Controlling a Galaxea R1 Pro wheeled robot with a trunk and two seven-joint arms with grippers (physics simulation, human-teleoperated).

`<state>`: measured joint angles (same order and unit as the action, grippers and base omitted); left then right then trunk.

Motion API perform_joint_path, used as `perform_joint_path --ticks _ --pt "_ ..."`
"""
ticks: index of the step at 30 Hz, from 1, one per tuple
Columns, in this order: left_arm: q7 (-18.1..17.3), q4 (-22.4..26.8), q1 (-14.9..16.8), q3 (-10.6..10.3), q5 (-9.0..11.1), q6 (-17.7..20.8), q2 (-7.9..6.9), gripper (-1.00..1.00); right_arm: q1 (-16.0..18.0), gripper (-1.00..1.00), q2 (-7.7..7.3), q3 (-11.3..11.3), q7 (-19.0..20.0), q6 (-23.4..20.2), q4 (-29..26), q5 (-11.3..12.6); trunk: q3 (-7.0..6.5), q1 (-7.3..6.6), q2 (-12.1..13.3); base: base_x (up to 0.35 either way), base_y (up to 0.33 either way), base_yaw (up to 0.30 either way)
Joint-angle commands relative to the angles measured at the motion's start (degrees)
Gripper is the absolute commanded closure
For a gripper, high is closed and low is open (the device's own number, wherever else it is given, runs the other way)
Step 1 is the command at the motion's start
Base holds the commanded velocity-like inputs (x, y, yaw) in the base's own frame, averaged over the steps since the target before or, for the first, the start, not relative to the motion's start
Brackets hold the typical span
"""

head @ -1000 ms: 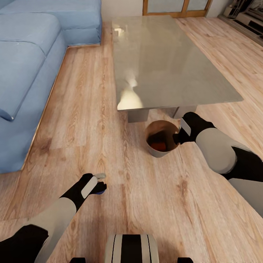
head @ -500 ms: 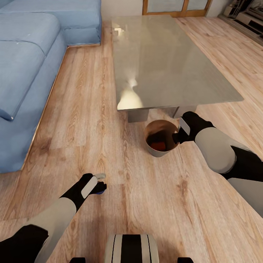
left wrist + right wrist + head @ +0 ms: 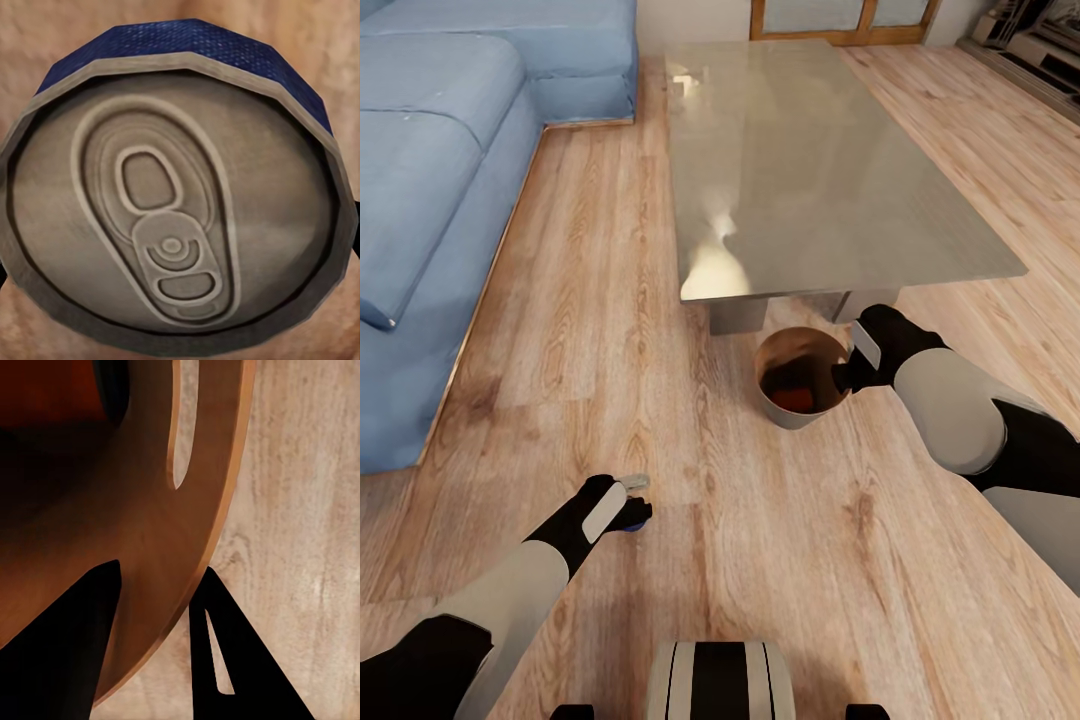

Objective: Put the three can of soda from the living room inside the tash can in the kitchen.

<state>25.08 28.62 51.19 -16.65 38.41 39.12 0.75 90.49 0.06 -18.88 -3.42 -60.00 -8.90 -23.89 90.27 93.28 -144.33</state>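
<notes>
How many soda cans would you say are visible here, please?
2: a dark blue soda can with a silvery top in the left gripper, and something orange, likely a can, inside the round copper-brown trash can. More may be hidden inside.

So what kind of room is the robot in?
Most likely a living room: there is a long blue fabric sofa, a low glass-topped table and a light wood-plank floor, with wood-framed glass doors behind.
</notes>
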Motion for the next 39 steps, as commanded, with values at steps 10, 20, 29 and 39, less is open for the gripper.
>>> perform_joint_path --ticks 10,20,29,39 --pt "-0.03 -0.05 0.05 -0.05 0.0 -0.09 0.11 -1.0 -0.05 1.0 0.05 -2.22 0.52 0.0 -1.1 1.56 0.02 0.47 0.02 0.0 0.0 0.0" --pt "-0.03 -0.05 0.05 -0.05 0.0 -0.08 0.19 -1.0 -0.05 1.0 -0.07 -2.45 0.58 0.0 -1.18 1.65 0.02 0.47 0.02 0.0 0.0 0.0" --pt "-0.03 -0.04 0.05 -0.05 0.0 -0.09 0.14 -1.0 -0.05 1.0 0.02 -2.47 0.61 0.0 -1.19 1.66 0.02 0.47 0.02 0.0 0.0 0.0" --pt "0.12 5.65 0.05 -0.05 0.0 0.04 0.13 -1.0 -0.05 1.0 -0.01 -2.54 0.57 0.0 -1.19 1.65 0.02 0.47 0.02 0.0 0.0 0.0"
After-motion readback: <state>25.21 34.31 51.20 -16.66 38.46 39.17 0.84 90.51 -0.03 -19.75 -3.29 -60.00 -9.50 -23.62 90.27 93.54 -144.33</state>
